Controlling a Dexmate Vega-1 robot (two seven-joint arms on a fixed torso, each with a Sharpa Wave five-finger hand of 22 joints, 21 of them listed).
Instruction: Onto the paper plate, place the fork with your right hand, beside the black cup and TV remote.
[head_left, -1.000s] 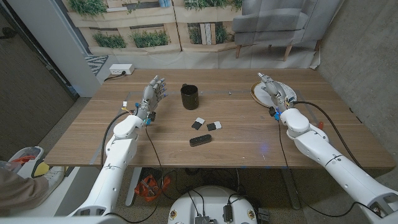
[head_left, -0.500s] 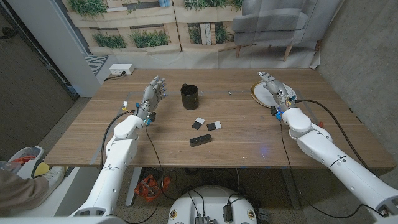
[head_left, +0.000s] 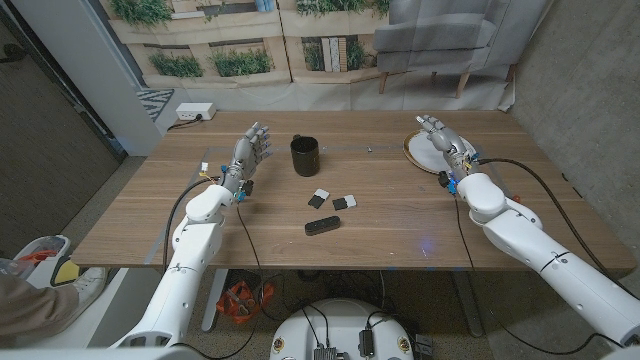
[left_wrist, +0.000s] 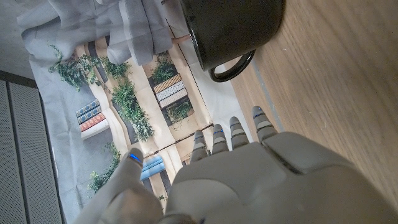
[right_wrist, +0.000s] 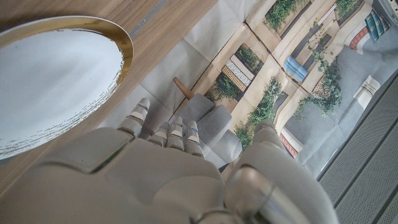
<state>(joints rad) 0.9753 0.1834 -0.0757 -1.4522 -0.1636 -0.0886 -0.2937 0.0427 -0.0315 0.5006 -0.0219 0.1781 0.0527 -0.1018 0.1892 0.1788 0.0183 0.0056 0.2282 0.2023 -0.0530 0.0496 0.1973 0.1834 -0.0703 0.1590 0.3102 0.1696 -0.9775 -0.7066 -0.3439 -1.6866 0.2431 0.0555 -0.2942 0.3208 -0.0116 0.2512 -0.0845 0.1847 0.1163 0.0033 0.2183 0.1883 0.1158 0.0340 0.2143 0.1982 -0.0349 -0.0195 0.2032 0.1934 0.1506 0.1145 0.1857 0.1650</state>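
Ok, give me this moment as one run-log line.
right hand: open, over paper plate | left hand: open, beside black cup | fork: unseen

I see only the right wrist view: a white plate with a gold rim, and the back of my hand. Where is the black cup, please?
Observer: The black cup stands well to the robot's left of the paper plate, near the left hand.
Operator: And the remote?
Observer: The TV remote lies mid-table, nearer the robot than the cup.
Operator: Anything between them?
Observer: Two small black-and-white things, side by side.
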